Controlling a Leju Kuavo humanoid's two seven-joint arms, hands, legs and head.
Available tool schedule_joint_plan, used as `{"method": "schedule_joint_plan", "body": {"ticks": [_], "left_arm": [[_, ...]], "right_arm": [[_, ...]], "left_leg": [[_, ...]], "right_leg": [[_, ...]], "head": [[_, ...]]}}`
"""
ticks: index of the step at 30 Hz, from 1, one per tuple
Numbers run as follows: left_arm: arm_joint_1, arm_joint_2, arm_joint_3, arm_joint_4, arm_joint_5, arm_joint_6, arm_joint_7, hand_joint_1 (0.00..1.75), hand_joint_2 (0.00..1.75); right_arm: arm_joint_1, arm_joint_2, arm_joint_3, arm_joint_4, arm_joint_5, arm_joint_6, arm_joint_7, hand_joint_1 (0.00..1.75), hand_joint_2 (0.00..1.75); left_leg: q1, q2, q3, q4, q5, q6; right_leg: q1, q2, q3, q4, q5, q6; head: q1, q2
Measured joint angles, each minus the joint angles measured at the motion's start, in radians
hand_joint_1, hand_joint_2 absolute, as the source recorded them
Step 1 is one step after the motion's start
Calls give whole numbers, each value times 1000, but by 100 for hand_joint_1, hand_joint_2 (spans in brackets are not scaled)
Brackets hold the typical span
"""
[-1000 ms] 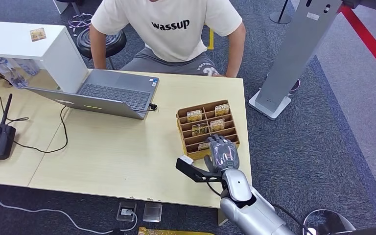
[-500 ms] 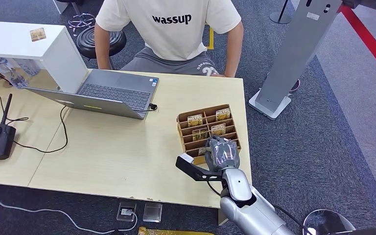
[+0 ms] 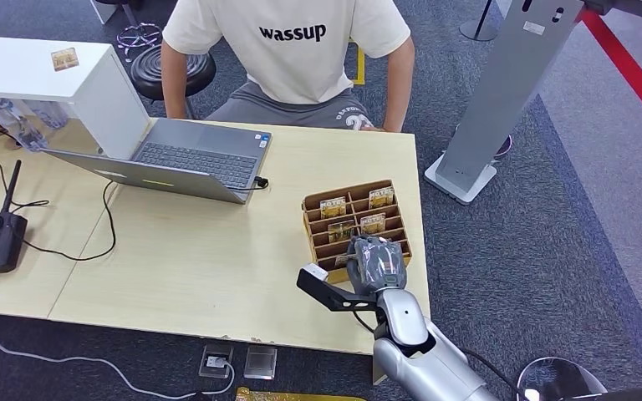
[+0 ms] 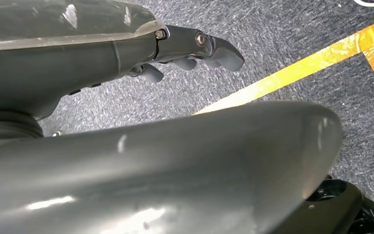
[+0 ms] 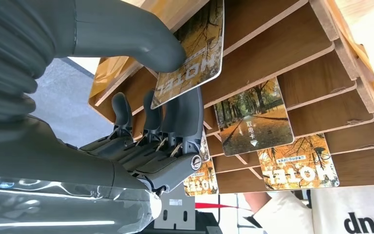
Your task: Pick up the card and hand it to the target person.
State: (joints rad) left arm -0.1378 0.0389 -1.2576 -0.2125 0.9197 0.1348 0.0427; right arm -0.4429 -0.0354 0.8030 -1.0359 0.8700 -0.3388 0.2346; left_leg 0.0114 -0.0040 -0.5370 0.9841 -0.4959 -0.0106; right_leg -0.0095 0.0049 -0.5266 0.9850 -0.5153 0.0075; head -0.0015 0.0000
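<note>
The card (image 5: 195, 53), an autumn-leaf print marked HOTEL, is pinched between the thumb (image 5: 126, 34) and dark fingers (image 5: 185, 117) of the right hand (image 3: 376, 263), at a near slot of the wooden card rack (image 3: 313, 205). That hand reaches palm-down from the silver forearm at 6 o'clock. Other cards (image 3: 333, 207) stand in slots toward 12 o'clock. The person (image 3: 292, 50) sits at 12 o'clock beyond the table (image 3: 192, 251). The left hand (image 4: 195, 48) hangs over carpet, fingers loosely curled around nothing.

Right hand (image 5: 141, 112) pinches a hotel card (image 5: 195, 53) at the wooden rack (image 5: 292, 53)
</note>
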Motion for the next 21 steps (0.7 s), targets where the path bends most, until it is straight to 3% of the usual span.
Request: {"method": "schedule_joint_plan", "body": {"ticks": [7,11,21], "left_arm": [[0,0,-1,0,-12,4,2,0,0],[-1,0,-4,0,-24,37,-2,0,175],[-3,4,-16,0,-24,47,-8,0,175]], "right_arm": [[0,3,0,-2,-11,0,-6,134,175],[1,2,0,-2,-22,0,-6,136,175],[0,2,0,-2,-42,-6,-13,136,175]], "left_leg": [[0,0,0,0,0,0],[0,0,0,0,0,0],[0,0,0,0,0,0]], "right_leg": [[0,0,0,0,0,0],[0,0,0,0,0,0],[0,0,0,0,0,0]], "head": [[0,0],[0,0],[0,0]]}}
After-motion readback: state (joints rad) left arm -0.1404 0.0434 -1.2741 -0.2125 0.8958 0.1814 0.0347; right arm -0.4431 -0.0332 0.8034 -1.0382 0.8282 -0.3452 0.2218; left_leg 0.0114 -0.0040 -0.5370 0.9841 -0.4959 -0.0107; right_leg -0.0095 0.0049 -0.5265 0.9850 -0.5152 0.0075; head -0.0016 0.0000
